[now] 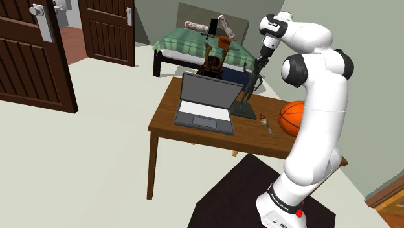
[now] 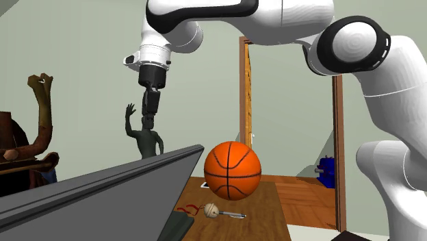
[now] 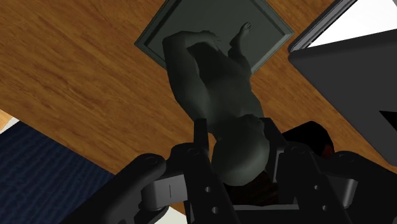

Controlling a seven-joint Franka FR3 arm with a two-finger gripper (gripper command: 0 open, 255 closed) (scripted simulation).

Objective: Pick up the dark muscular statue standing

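Wrist view: pincer [image 3: 235, 130] clamped on statue [image 3: 216, 70] head

Both black fingers [image 3: 201, 137] press against opposite sides of the dark grey-green head, pinching it between them. The muscular figure stretches straight down from the pincer to a flat square base [image 3: 270, 28] over the wooden table [image 3: 83, 83]. That base appears to touch the wood. In the shoulder view the pincer points down at the top of the upright statue. An open laptop [image 1: 207, 103] sits just beside it, below the pincer toward that view's left. An orange basketball [image 1: 292, 116] rests lower down toward the right. In the second exterior view one raised statue arm reaches up level with the pincer, just beside it on that view's left.
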